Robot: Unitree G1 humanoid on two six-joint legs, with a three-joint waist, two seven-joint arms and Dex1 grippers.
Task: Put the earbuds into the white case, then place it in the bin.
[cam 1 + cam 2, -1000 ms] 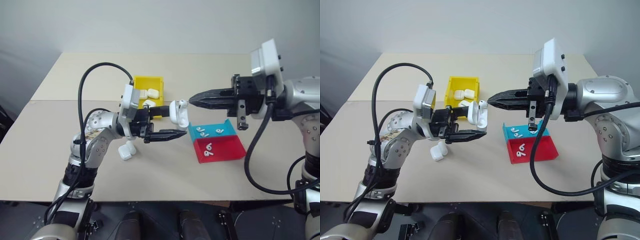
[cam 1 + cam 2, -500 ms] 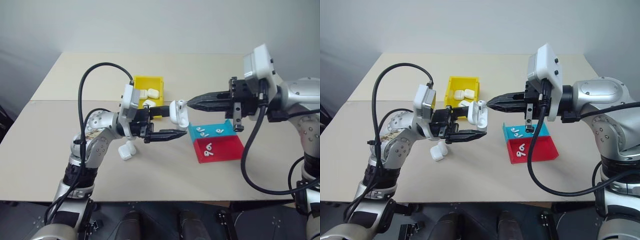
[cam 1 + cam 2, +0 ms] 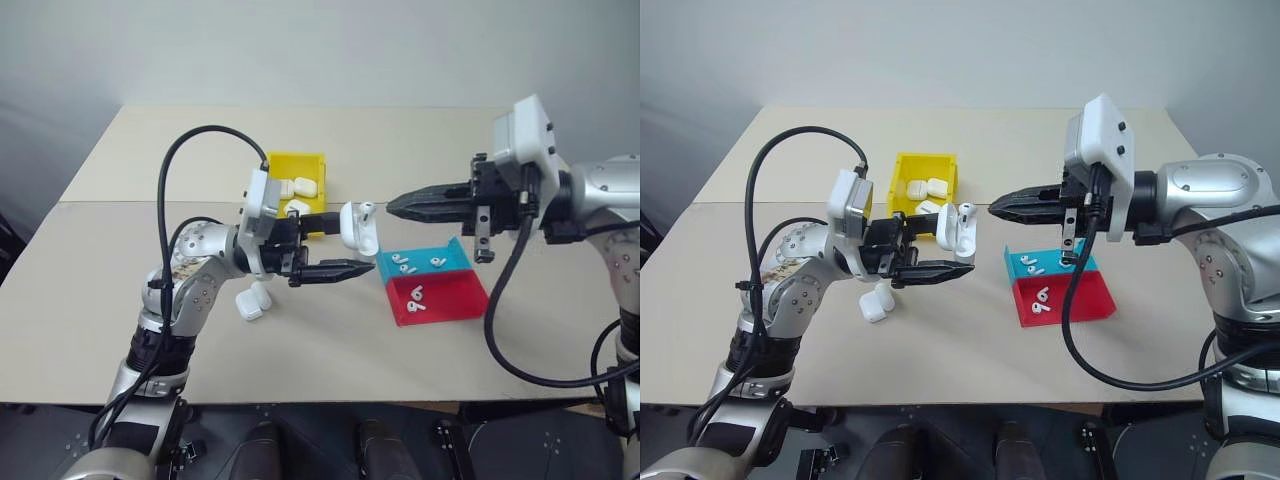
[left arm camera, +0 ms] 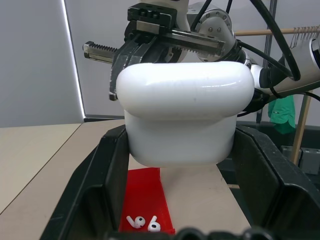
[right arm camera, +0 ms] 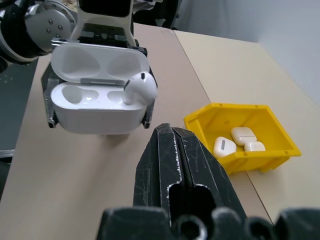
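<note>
Left tool (image 3: pixel 322 243) clamps the open glossy white pebble-shaped case (image 3: pixel 356 228) above the table (image 3: pixel 420 140), one tiny white earbud (image 5: pixel 140 87) half seated. Right tool (image 3: pixel 392 206), fingers together and empty, hovers beside; better to press that bud home before fetching another.

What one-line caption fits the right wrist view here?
Open white case held in the left gripper, one earbud seated, other socket empty; shut right gripper nearby, yellow bin behind.

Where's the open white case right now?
The white case is gripped lid-open in the left claw above mid-table, between the yellow bin and the teal tray.
</note>
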